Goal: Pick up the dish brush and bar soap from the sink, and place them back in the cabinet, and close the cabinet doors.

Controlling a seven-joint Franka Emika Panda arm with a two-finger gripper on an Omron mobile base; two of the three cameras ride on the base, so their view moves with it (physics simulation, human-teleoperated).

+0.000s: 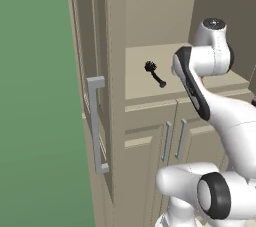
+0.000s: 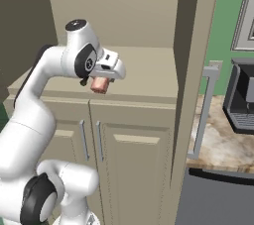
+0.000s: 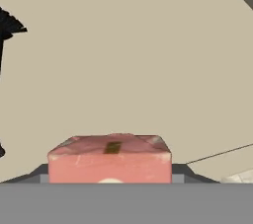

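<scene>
My gripper (image 2: 101,81) is shut on the bar soap (image 2: 99,86), a pinkish block held just above the open shelf of the beige cabinet (image 2: 149,78). In the hand view the bar soap (image 3: 109,161) sits between the dark fingertips (image 3: 34,174), over the bare shelf. The black dish brush (image 1: 154,73) lies on the same shelf to the left of my arm, its tufted head (image 3: 7,25) at the hand view's left edge. Both cabinet doors stand open, with a grey bar handle on the left one (image 1: 96,123) and on the right one (image 2: 203,115). The sink is out of view.
Below the shelf are two shut lower doors with slim grey handles (image 1: 172,141). A dark coffee machine (image 2: 240,100) stands on a marble counter (image 2: 218,144) right of the cabinet. A green wall (image 1: 35,96) runs along the left.
</scene>
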